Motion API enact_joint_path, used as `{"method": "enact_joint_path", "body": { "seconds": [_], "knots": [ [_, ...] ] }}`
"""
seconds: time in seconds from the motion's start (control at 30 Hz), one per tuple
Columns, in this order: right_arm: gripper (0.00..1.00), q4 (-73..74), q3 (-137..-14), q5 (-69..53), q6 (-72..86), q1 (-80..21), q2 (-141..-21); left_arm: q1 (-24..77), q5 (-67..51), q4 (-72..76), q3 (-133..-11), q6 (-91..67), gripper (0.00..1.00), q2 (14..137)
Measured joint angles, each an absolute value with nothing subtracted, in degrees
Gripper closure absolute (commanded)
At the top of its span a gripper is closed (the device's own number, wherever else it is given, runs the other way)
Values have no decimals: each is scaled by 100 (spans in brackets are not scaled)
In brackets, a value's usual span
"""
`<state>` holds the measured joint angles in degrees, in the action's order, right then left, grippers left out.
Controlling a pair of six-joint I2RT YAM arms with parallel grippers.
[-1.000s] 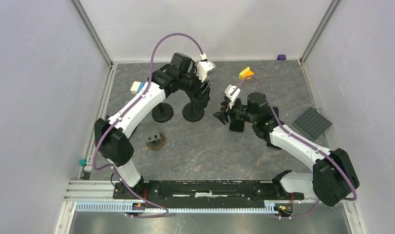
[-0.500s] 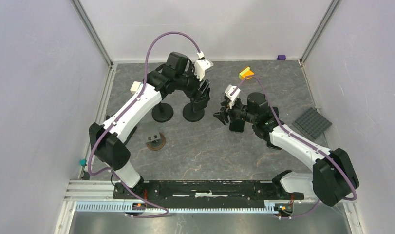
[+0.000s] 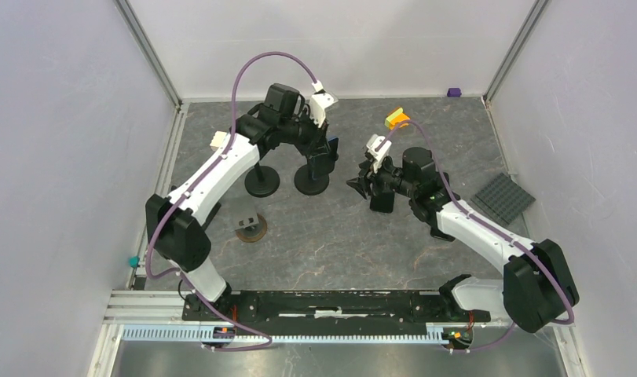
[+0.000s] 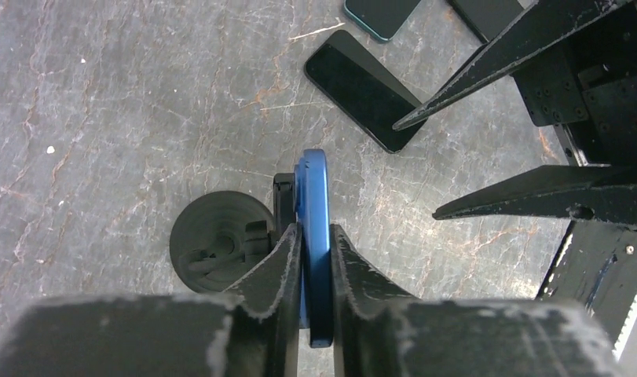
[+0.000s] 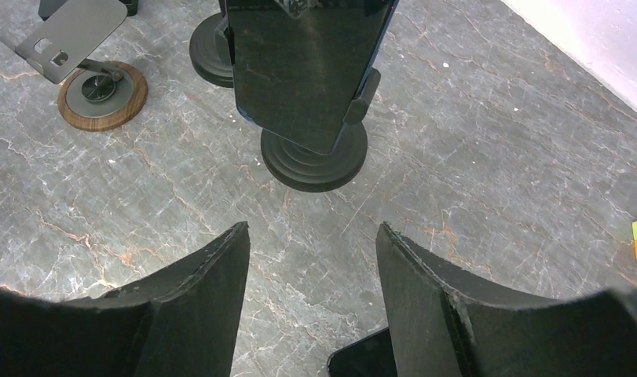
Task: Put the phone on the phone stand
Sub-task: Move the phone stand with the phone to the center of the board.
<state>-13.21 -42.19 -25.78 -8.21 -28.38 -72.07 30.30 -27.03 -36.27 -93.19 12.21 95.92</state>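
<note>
The left hand (image 4: 316,239) is clamped on the blue phone (image 4: 313,188), which stands upright against the black phone stand (image 4: 213,243). The right hand (image 5: 311,236) hovers nearby above the table (image 5: 472,157), fingers apart and empty.

1. Pose, left arm (image 3: 221,169): rises from its base, elbow out to the left, forearm reaching across to the phone stand (image 3: 312,185). The wrist is bent downward directly above the stand.
2. State, left gripper (image 4: 315,232): points down at the stand. Both fingers are pressed flat against the faces of a blue phone (image 4: 313,188), held on edge beside the stand's upright.
3. Pose, right arm (image 3: 480,236): elbow low and far to the right of the stand, forearm stretched toward the stand from that side.
4. State, right gripper (image 5: 311,228): aimed at the stand, short of its base, fingers spread wide and gripping nothing.
</note>
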Motion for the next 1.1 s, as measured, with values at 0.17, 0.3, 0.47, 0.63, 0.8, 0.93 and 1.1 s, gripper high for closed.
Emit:
{"method": "enact_joint_path", "body": {
  "seconds": [0.17, 0.3, 0.47, 0.63, 0.8, 0.93, 1.1],
  "knots": [
    [36, -1319, -4219, -2663, -814, -2740, -7207, 2867, -3033, -3518, -9321, 1201, 98, 9640],
    [36, -1319, -4215, -2716, -786, -2676, -7207, 2755, -3328, -3459, -9321, 1243, 98, 9682],
    [36, -1323, -4174, -2764, -775, -2606, -7207, 2622, -3688, -3426, -9362, 1455, 98, 9776],
    [36, -1321, -4134, -2823, -775, -2558, -7207, 2512, -4025, -3417, -9504, 1767, 98, 9946],
    [36, -1326, -4132, -2840, -775, -2512, -7205, 2440, -4318, -3485, -9985, 1925, 98, 10377],
    [36, -1328, -4119, -2847, -775, -2495, -7205, 2373, -4495, -3507, -10353, 1946, 98, 10702],
    [36, -1328, -4082, -2847, -775, -2449, -7205, 2279, -4748, -3544, -10711, 1990, 98, 10991]
  ]
}}
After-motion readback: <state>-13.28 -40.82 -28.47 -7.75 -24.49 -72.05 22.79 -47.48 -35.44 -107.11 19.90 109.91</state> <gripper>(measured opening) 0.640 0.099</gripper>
